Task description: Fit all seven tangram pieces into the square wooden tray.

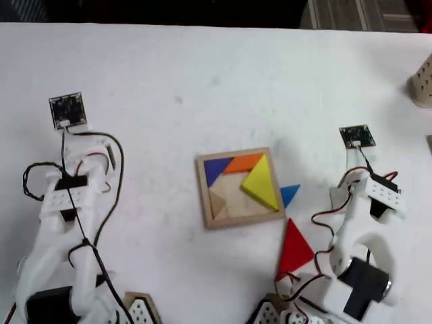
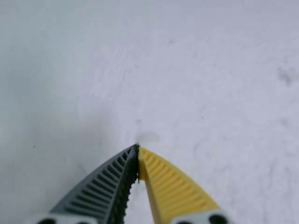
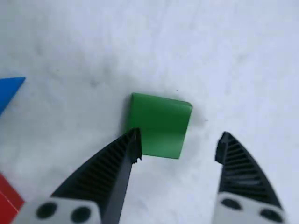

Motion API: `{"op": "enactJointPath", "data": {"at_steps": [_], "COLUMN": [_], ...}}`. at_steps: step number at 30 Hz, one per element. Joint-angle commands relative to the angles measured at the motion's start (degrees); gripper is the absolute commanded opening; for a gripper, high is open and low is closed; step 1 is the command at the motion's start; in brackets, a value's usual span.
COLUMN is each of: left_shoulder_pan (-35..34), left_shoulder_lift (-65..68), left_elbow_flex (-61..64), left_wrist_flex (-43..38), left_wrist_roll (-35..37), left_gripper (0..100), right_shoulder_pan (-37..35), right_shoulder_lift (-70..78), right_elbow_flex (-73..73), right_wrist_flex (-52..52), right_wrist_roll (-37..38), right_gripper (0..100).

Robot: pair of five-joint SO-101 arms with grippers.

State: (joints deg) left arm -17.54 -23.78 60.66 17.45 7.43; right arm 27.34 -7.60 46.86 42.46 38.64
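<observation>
— How far along is this looking?

— Roughly halfway, I'm judging. The square wooden tray is sitting in the middle of the counter. It is holding a purple-blue triangle in its far left corner, an orange piece along the far edge and a yellow triangle on the right. A pale wood-toned shape is lying at the near left. It is looking like a fourth piece, though I cannot tell for sure.

— What is waiting outside?

— Three pieces. A small blue triangle is lying just beside the tray's right rim. A red triangle is lying nearer and to the right. A green square is lying flat on the counter under the right arm.

— Are the grippers doing anything?

— The right gripper is hanging over the green square with its fingers spread. One tip is at the square's edge, the other is off to the side, and it is pinching nothing. The left gripper is pressed together and empty, pointing at bare counter well left of the tray.

— So what is remaining?

— Bare wood is showing in the tray's near middle, so I'm judging those three are going there.
</observation>
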Motion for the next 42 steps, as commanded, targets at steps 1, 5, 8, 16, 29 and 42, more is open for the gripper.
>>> {"op": "enactJointPath", "data": {"at_steps": [1, 5, 8, 16, 29, 42], "left_shoulder_pan": [0.75, 0.75, 0.75, 1.27, 1.36, 1.27], "left_shoulder_lift": [-0.22, -0.22, -0.22, -0.22, -0.22, -0.22], "left_elbow_flex": [-0.62, -0.62, -0.62, -0.62, -0.62, -0.70], "left_wrist_flex": [-1.76, -1.76, -1.76, -1.76, -1.76, -1.76], "left_wrist_roll": [-0.62, -0.62, -0.62, -0.62, -0.62, -0.62], "left_gripper": [2, 2, 2, 2, 2, 2], "right_shoulder_pan": [-0.84, -0.84, -0.84, -9.01, -25.10, -29.32], "right_shoulder_lift": [3.38, 1.19, -4.35, -27.56, -36.09, -10.86], "right_elbow_flex": [-1.49, -4.75, -5.54, 9.14, 12.22, 0.18], "right_wrist_flex": [-1.63, 5.23, 11.21, 19.65, 19.38, 9.01], "right_wrist_roll": [0.53, -0.26, -3.08, -1.49, -19.96, -43.08], "right_gripper": [36.7, 37.2, 37.2, 30.3, 30.1, 30.1]}}
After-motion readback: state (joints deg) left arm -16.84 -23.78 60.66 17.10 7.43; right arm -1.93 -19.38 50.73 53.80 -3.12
